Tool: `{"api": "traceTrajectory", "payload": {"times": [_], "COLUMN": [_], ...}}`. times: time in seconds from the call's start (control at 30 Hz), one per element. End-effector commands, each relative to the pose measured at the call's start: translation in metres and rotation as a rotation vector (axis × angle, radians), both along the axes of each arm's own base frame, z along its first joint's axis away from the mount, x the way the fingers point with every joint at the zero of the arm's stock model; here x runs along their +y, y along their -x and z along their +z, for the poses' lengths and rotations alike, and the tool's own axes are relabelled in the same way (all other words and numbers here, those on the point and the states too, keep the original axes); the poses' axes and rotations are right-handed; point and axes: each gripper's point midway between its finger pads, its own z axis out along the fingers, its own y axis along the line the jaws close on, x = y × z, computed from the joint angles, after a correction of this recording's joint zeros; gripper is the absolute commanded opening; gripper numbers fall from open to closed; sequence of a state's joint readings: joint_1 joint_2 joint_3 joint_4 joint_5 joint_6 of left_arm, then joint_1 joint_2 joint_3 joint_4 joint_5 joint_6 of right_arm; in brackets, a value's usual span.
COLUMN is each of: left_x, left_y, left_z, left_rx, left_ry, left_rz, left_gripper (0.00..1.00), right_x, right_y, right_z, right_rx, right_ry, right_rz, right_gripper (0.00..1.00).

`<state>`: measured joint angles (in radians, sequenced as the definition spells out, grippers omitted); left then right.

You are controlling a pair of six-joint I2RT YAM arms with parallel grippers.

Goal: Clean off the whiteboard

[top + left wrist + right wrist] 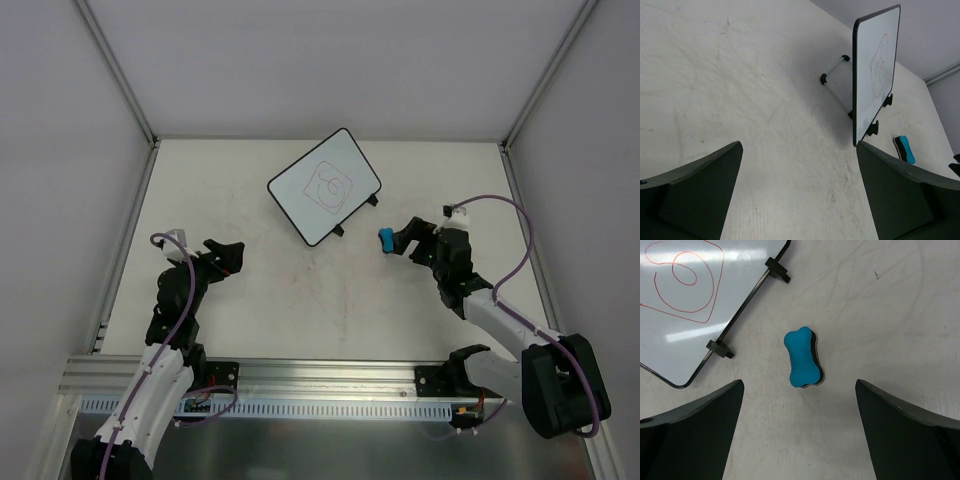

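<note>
whiteboard (690, 335) cropped top-left, right fingers (690, 440) cut off

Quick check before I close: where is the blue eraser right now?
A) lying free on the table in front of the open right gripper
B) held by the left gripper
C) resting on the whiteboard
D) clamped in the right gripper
A: in the right wrist view the blue eraser lies flat on the table, touched by neither finger of the open right gripper and apart from the whiteboard.
</note>
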<state>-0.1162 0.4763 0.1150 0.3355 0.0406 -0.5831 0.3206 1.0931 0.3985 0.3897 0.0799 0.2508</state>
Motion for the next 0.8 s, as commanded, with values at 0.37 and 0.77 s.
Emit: {"api": "traceTrajectory", "payload": {"times": [0.37,0.77], "left_x": [0.005,-0.02], "left_y": [-0.002,-0.022], "left_z": [0.0,0.008], "left_rx": [0.012,-0.026], "left_ry": [0.05,0.031], "left_rz": [0.046,-0.098], "left_gripper": [0.99,0.99], "right_x": [0.012,0.017], "right_y": [-0.013,-0.022], "right_z": [0.034,0.023], "right_rx": [-0.104,0.024], "right_ry": [-0.04,0.08], "right_rz": [0.039,0.08], "right_gripper": [0.99,0.99]}}
